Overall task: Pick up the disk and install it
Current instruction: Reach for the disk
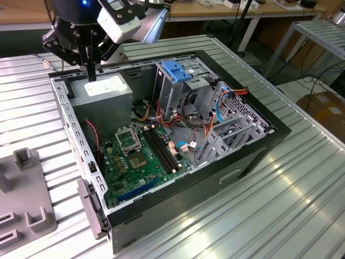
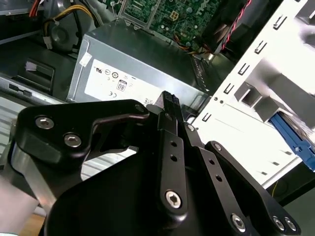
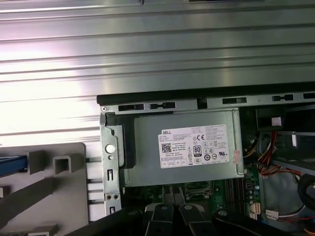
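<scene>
1. The jaws are standing pressed together, or very nearly so, and are gripping nothing; the gripper (image 1: 91, 79) is hovering empty, fingers pointing down.
2. Directly beneath it, the power supply (image 1: 105, 93) is sitting in the far left corner of the open computer case (image 1: 240, 168), as the exterior view shows it. The gripper is hanging just above the supply's labelled top, not touching it.
3. The disk (image 3: 9, 164) is lying outside the case on the grey fixture (image 3: 54, 194), to the exterior view's left, well apart from the gripper, with the case's perforated rim between them.
4. Risks, as a judgement:
   - Lowering here would be driving the shut fingers into the power supply's lid.
   - A low sideways sweep toward the fixture would be risking a knock on the case rim.
   - The blue bracket (image 1: 178, 71) on the drive cage is sharing the disk's colour and could be mistaken for it.
   - The loose cables (image 1: 186, 121) beside the cage could snag the disk on its way in.
5. The disk is being cut off at the frame edge in both wrist views; just a blue strip of its rail is showing, so its metal body, label and exact seating cannot be made out.
</scene>
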`<state>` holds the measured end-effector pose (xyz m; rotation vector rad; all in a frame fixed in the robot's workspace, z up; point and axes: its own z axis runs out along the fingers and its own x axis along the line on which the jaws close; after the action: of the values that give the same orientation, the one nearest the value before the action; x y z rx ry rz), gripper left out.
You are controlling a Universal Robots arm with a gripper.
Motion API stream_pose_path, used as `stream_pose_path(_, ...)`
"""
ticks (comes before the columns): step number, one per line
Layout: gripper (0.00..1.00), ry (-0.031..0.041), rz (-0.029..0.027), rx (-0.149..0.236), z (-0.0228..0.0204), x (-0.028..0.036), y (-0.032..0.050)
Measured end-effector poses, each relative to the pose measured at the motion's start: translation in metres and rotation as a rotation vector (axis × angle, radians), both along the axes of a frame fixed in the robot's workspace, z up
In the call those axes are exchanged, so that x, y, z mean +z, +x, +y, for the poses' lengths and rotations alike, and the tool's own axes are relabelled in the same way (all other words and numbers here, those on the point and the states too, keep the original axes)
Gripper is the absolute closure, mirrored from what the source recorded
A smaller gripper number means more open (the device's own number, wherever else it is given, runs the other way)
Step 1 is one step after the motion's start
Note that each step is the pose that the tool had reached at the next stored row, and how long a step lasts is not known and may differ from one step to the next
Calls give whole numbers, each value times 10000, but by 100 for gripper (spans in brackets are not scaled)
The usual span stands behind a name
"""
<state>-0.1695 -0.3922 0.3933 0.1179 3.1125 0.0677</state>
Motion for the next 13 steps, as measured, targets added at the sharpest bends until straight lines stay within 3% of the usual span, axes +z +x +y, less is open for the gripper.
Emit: stream_pose_path(13, 90, -1, 1, 0, 8, 0, -175)
